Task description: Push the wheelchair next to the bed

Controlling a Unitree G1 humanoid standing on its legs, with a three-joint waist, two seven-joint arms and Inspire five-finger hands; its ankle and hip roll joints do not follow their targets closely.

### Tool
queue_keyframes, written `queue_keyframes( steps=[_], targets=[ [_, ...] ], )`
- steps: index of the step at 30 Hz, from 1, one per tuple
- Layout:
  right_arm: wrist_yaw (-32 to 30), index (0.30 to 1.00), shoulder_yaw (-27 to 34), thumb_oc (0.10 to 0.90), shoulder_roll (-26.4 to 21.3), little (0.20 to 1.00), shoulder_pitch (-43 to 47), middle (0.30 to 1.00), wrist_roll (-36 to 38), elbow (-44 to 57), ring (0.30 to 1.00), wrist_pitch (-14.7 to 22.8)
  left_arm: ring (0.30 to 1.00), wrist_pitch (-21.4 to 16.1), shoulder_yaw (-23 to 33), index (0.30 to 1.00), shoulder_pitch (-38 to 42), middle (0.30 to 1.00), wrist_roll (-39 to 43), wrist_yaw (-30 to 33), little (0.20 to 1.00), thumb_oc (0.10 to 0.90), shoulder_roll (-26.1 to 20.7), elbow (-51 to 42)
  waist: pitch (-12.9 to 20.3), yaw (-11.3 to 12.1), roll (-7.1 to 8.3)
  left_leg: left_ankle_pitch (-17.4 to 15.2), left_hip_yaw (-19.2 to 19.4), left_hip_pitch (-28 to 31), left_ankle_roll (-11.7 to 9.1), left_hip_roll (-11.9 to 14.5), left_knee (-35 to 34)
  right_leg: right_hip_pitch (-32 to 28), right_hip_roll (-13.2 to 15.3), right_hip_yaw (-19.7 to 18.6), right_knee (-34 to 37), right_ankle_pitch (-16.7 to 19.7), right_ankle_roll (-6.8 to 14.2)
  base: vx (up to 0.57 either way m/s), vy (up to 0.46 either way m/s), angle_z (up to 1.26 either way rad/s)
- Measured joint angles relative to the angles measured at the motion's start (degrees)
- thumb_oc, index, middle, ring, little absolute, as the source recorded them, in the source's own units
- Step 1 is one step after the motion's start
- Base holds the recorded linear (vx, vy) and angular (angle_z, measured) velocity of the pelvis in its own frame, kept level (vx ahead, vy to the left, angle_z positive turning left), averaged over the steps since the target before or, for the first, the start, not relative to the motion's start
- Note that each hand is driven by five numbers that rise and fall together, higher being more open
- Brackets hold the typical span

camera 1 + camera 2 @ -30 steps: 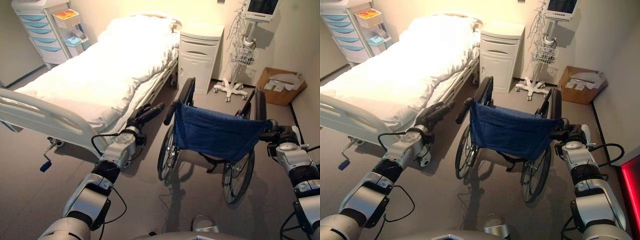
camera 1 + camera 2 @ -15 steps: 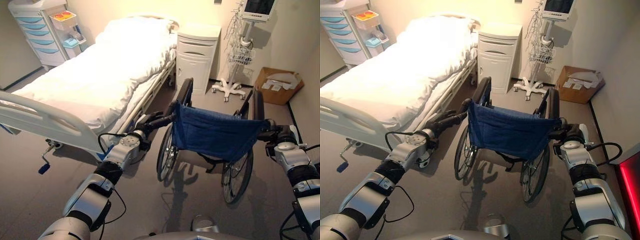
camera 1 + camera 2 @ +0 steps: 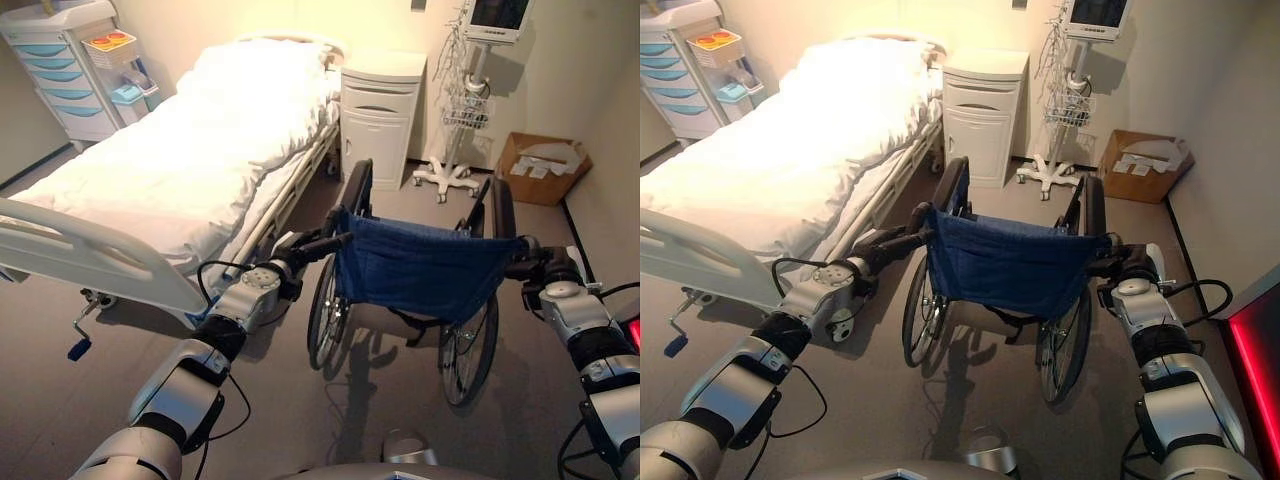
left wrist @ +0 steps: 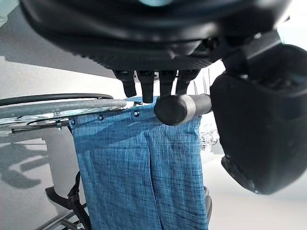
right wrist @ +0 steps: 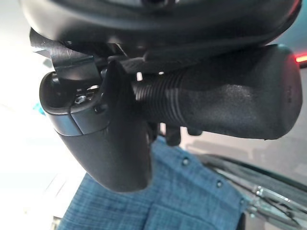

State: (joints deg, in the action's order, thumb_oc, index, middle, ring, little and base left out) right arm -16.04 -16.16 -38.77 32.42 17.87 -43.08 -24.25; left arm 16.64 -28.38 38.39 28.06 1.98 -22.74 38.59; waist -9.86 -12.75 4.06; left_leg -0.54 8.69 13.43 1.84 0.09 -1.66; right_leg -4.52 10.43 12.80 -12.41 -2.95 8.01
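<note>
From above, the wheelchair (image 3: 420, 280) stood just beside the bed (image 3: 190, 160); the left hand (image 3: 300, 250) had newly reached its push handle. Its wrist view showed fingers still open at the grip. The right hand (image 5: 110, 139) stayed clamped on its handle.

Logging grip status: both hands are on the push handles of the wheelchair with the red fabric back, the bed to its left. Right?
Almost. The wheelchair's fabric back is blue, not red, as both eye views show. The rest holds: the left hand and right hand are on its push handles, and the bed lies to its left.
</note>
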Motion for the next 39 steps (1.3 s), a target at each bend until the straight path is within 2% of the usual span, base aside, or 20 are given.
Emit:
queue_keyframes(
  steps=[5,10,11,12,13,17,26,34,39],
  targets=[
    [0.0,0.300,-0.5,0.400,0.8,0.300,0.1,0.300,0.0,0.8,0.300,-0.1,0.900,1.9,-0.5,0.900,0.8,0.900,-1.6,0.4,0.900,0.800,0.0,1.0,0.1,-0.7,0.38,0.0,0.4,0.2,-0.1,0.0,0.0,0.1,-0.1,-0.4,-0.4,-0.4,-0.4,0.06,-0.059,-0.04],
    [0.0,0.300,-2.0,0.400,1.3,0.300,0.2,0.300,0.2,3.1,0.300,-0.7,0.900,4.6,-0.5,0.900,0.9,0.900,-3.5,0.3,0.900,0.800,0.2,2.3,0.1,-1.7,0.55,0.0,1.2,0.4,-0.1,0.2,-0.2,2.2,-0.1,-1.7,-3.6,-0.8,0.0,0.05,-0.069,-0.10],
    [0.0,0.300,-2.5,0.400,1.5,0.300,0.2,0.300,0.4,3.7,0.300,-0.9,0.695,5.3,-0.5,0.695,0.9,0.695,-3.8,0.3,0.695,0.664,0.2,3.2,0.1,-2.1,0.56,0.1,1.4,0.6,-0.1,0.3,-0.3,2.3,-0.3,-1.8,-3.9,-0.8,0.0,0.04,-0.072,-0.10],
    [0.0,0.300,-2.7,0.400,1.5,0.300,0.2,0.300,0.4,4.1,0.300,-1.0,0.408,5.6,-0.5,0.408,0.9,0.408,-3.8,0.4,0.408,0.472,0.2,3.3,0.1,-2.1,0.56,0.1,1.6,0.7,-0.1,0.4,-0.3,2.4,-0.3,-1.9,-3.9,-0.8,0.1,0.05,-0.075,-0.13],
    [0.2,0.300,-2.9,0.400,1.4,0.300,0.0,0.300,0.4,4.6,0.300,-1.1,0.300,5.9,-0.5,0.300,0.9,0.300,-3.9,0.4,0.300,0.400,0.1,3.5,0.1,-2.1,0.55,0.1,1.8,0.8,-0.2,0.4,-0.3,2.5,-0.4,-2.1,-3.9,-0.8,0.1,0.05,-0.083,-0.13],
    [0.7,0.300,-2.9,0.400,1.3,0.300,0.0,0.300,0.3,5.7,0.300,-1.7,0.300,6.1,-0.5,0.300,0.9,0.300,-4.9,-0.6,0.300,0.400,-0.4,3.6,0.0,-1.6,0.53,0.3,2.7,0.8,-0.5,0.4,-0.5,2.7,-0.6,-3.1,-3.4,-1.5,0.6,0.04,-0.070,-0.10],
    [1.4,0.300,-2.2,0.400,1.1,0.300,0.0,0.300,-1.3,6.5,0.300,-2.1,0.300,5.4,-0.4,0.300,0.9,0.300,-4.5,-1.2,0.300,0.400,-0.6,3.7,-0.2,-1.2,0.11,0.3,3.4,-0.3,-0.8,0.8,0.8,2.9,-1.1,-3.1,-2.6,-1.8,0.3,0.02,-0.056,-0.01],
    [1.8,0.300,-1.7,0.400,0.6,0.300,0.0,0.300,-1.7,6.9,0.300,-2.1,0.300,3.6,-0.2,0.300,0.9,0.300,1.8,-0.6,0.300,0.400,-0.5,3.7,-0.6,-0.7,0.12,0.1,3.5,-1.0,-0.9,0.9,1.3,3.3,-1.1,-3.0,-2.7,-1.9,0.1,0.01,-0.046,0.00],
    [2.2,0.300,-0.8,0.400,0.1,0.300,0.0,0.300,-1.8,7.0,0.300,-2.1,0.300,3.3,1.7,0.300,0.7,0.300,7.6,-1.3,0.300,0.400,0.6,3.7,-0.6,-0.5,0.07,-0.3,3.0,-2.1,-1.1,1.2,2.2,3.6,-1.2,-2.4,-2.6,-2.0,-0.5,-0.01,-0.048,0.04]
  ],
)
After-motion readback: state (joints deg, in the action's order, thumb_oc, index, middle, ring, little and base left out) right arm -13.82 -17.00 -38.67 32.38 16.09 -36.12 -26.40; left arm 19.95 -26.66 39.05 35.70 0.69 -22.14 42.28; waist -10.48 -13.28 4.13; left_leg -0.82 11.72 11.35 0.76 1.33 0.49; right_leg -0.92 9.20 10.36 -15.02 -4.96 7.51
